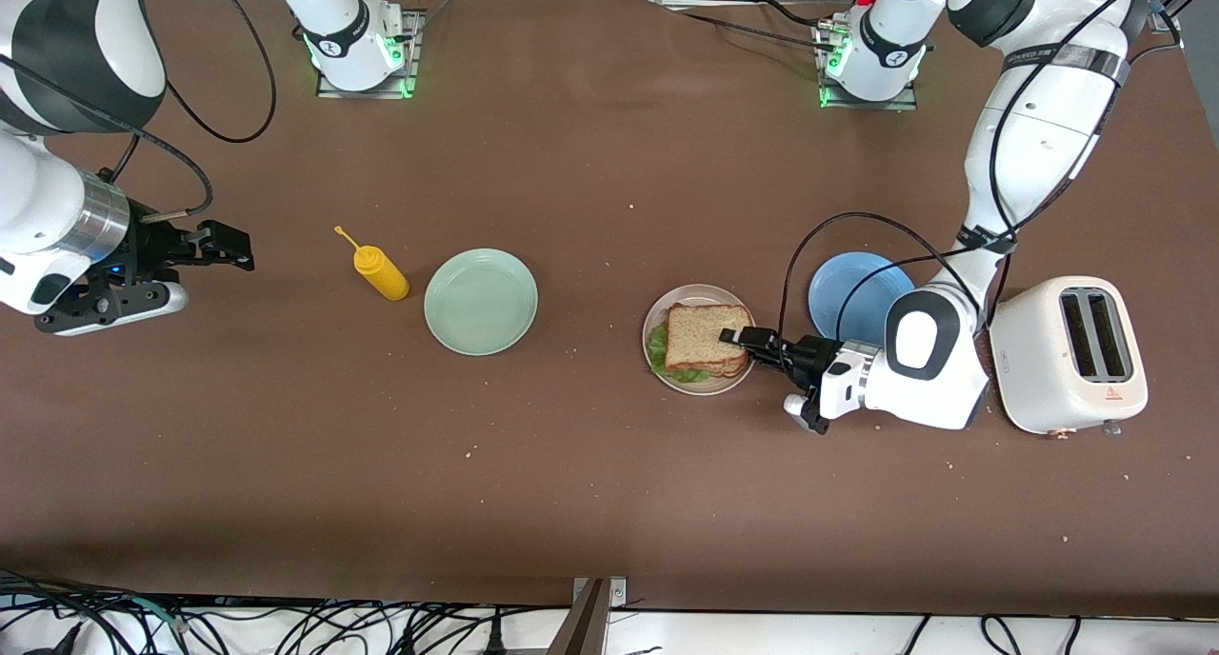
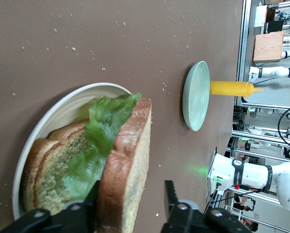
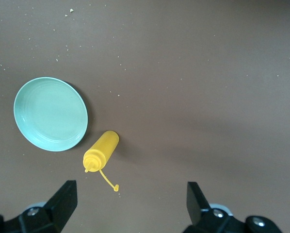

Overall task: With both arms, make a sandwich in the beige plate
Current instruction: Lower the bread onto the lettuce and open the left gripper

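I see the left gripper (image 1: 738, 339) with fingers spread around the sandwich's (image 1: 706, 337) top slice on the beige plate (image 1: 655, 324), the blue plate (image 1: 848, 288) and toaster (image 1: 1067, 354) just beside. The right gripper (image 1: 233, 248) waits open-fingered over bare bench (image 1: 609, 484) near the mustard bottle (image 1: 381, 272) and mint-green plate (image 1: 481, 302).

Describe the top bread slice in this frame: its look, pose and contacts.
The top bread slice is square, speckled brown wholemeal with a darker crust. It lies on the ruffled green lettuce, which covers a lower slice in the beige plate. The left gripper is open around its edge; one finger sits under the slice, the other stands clear above.
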`<state>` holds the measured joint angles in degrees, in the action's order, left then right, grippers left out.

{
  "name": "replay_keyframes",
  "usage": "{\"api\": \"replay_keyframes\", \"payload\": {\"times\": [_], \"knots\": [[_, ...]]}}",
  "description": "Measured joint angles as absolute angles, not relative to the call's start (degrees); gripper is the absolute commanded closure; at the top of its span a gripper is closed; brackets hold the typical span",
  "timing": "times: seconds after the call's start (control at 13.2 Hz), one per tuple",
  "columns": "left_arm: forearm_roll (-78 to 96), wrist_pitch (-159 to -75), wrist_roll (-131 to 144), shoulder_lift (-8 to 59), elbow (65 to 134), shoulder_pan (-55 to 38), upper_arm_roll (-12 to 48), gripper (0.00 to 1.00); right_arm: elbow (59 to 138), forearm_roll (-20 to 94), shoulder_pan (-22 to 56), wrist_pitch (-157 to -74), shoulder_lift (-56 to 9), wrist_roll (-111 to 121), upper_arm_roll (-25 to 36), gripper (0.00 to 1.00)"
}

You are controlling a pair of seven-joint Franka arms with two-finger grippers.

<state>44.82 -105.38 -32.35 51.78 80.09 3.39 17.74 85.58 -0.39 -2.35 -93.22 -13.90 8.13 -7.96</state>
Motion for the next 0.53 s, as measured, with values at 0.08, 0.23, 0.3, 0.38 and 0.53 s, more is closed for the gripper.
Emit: {"api": "replay_keyframes", "payload": {"times": [0.08, 0.23, 0.3, 0.38, 0.53], "knots": [[44.8, -105.5, -32.6, 51.8, 79.9, 3.4, 17.6, 0.00, 85.6, -0.4, -2.4, -93.2, -13.9, 8.1, -8.0, 0.01], [43.4, -105.5, -33.1, 51.7, 79.4, 3.6, 17.4, 0.00, 85.6, -0.4, -2.4, -93.2, -13.9, 8.1, -8.0, 0.01], [42.2, -105.5, -33.1, 51.5, 79.1, 3.7, 17.4, 0.00, 85.6, -0.4, -2.4, -93.2, -13.9, 8.1, -8.0, 0.01], [41.4, -105.5, -33.2, 51.3, 78.9, 3.8, 17.4, 0.00, 85.6, -0.4, -2.4, -93.2, -13.9, 8.1, -8.0, 0.01], [40.7, -105.5, -33.2, 50.5, 78.7, 3.8, 17.4, 0.00, 85.6, -0.4, -2.4, -93.2, -13.9, 8.1, -8.0, 0.01]]}}
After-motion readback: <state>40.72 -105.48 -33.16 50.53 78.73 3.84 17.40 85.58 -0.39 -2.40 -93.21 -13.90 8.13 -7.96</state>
